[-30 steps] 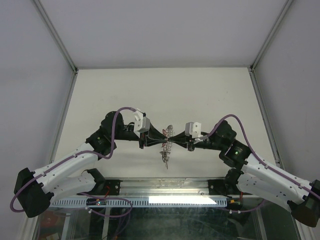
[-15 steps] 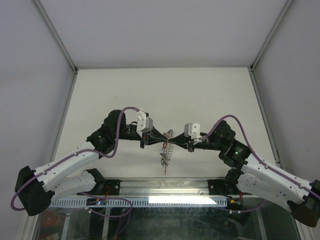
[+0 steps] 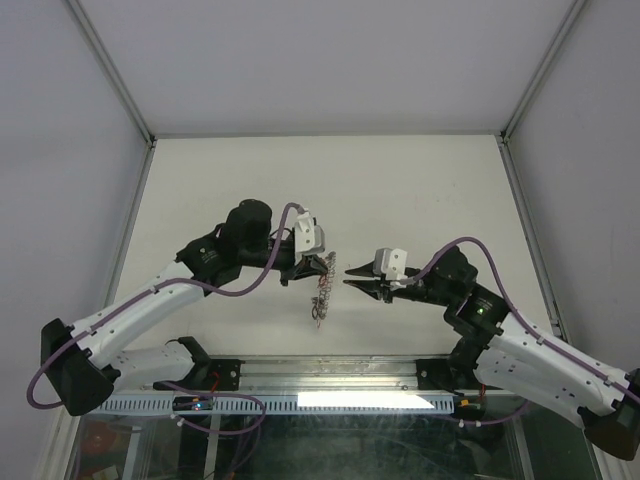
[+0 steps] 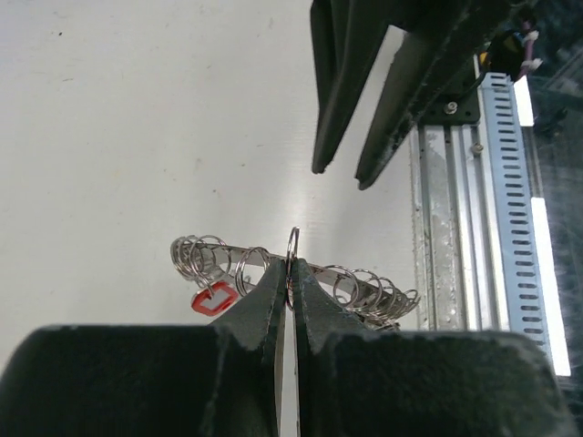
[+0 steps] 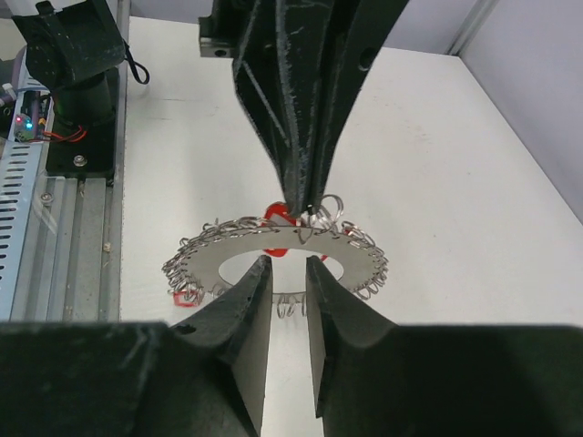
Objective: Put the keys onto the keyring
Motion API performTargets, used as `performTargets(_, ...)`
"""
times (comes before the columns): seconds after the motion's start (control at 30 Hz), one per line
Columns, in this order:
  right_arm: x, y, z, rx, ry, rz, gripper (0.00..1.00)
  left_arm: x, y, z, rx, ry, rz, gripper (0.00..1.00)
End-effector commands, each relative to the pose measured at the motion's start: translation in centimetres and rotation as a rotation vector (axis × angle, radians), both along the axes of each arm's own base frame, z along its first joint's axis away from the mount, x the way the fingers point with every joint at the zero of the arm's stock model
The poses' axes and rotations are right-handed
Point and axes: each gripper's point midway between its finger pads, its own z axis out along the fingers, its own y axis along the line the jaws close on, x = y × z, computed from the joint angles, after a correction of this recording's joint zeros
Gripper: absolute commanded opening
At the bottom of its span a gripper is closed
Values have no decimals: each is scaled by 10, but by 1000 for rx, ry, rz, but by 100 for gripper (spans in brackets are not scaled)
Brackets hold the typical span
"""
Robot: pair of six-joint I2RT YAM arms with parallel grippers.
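Observation:
The keyring (image 3: 320,295) is a flat grey metal ring with many small wire rings round its rim and red pieces (image 4: 212,299) hanging from it. It hangs above the table, and my left gripper (image 3: 320,268) is shut on its upper rim. In the left wrist view the shut fingertips (image 4: 291,273) pinch the rim beside a small ring. My right gripper (image 3: 350,277) is open just right of the keyring and apart from it. In the right wrist view its jaws (image 5: 290,264) gape in front of the ring's face (image 5: 206,264). Loose keys are out of view.
The white table (image 3: 400,180) lies under both arms. A slotted metal rail (image 3: 330,375) runs along its near edge, close below the grippers. Frame posts and pale walls close in the left, right and back sides.
My right gripper has opened, let go of the keyring and drawn back to the right. The left arm has swung and turned with the keyring, which now hangs from it alone.

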Motion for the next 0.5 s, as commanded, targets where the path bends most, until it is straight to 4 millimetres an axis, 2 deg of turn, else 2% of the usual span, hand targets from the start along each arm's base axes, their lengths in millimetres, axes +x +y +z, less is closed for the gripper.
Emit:
performTargets(0.0,4,0,11,62,-13,-30,25,11,4,17,89,-84,-16,0)
performTargets(0.17,2,11,9,107,3,10,29,14,5,14,238,-116,-26,0)
performTargets(0.27,2,16,6,137,17,35,33,11,9,2,369,-106,-38,0)
performTargets(0.47,1,12,12,261,119,116,36,11,12,4,435,-138,-32,0)
